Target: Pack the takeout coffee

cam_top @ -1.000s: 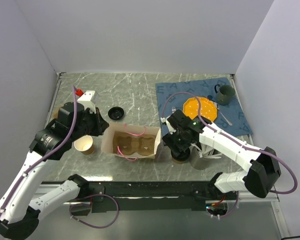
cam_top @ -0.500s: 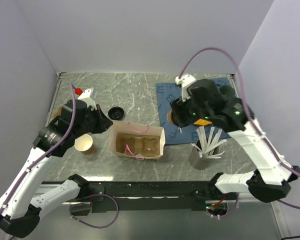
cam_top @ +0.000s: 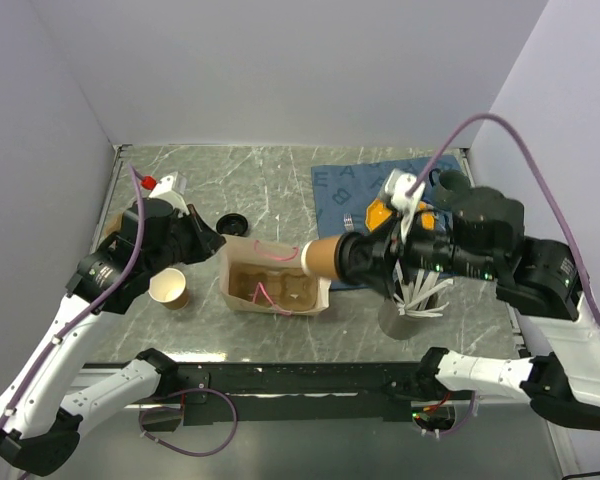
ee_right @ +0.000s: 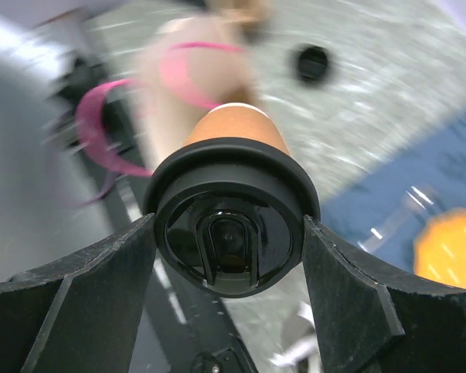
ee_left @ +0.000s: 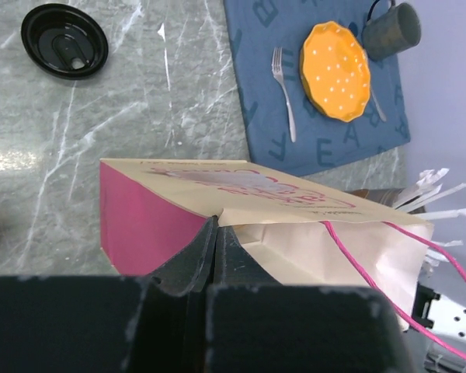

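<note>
Right gripper [ee_right: 229, 229] was clamped on the one takeout coffee [cam_top: 325, 258], held sideways at the right rim of the one paper bag [cam_top: 270, 292]. Its long axis ran left-right, base toward the bag, lid toward the wrist. Left gripper [ee_left: 216, 233] was pinched together on the bag edge. One open cup [cam_top: 169, 290], one loose lid [cam_top: 232, 225].

A grey marble-patterned table [cam_top: 280, 185] sits enclosed by plain pale lavender walls [cam_top: 280, 70] on the left, far and right sides. Lighting is even and soft.
</note>
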Motion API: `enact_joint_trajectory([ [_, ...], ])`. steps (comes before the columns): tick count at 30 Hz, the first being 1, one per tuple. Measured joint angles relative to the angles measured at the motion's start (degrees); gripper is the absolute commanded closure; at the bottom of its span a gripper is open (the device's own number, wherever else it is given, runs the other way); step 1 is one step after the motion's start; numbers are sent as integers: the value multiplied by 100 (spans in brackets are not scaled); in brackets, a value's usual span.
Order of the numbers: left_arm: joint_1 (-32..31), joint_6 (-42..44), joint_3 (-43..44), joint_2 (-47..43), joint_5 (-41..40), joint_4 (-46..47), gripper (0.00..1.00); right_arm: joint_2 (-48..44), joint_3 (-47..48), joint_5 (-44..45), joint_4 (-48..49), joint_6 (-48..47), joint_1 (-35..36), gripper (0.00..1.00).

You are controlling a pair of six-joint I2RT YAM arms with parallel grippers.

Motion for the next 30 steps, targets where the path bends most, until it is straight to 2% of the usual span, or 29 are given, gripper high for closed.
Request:
enact_joint_trajectory([
  [4, -2, -114, -4, 15, 7, 105, 99, -197, -424, -424, 188, -61, 549, 52],
  [7, -2, -101, -35, 9, 39, 223, 99, -175, -507, -323, 251, -85, 894, 52],
  [13, -2, 55, -437, -197, 262, 551, 99, 341, -636, 713, 605, -538, 1709, 52],
  [17, -2, 234, -658, -374, 570, 905, 99, 809, -1152, 1659, 1104, -970, 2249, 52],
  [25, 0, 726, -1121, -857, 1091, 1628, 99, 1379, -1563, 2964, 1502, -1639, 2664, 52],
  [30, 0, 1086, -1497, -1261, 1414, 2138, 99, 1123, -2553, 3329, 2249, -2048, 2782, 52],
])
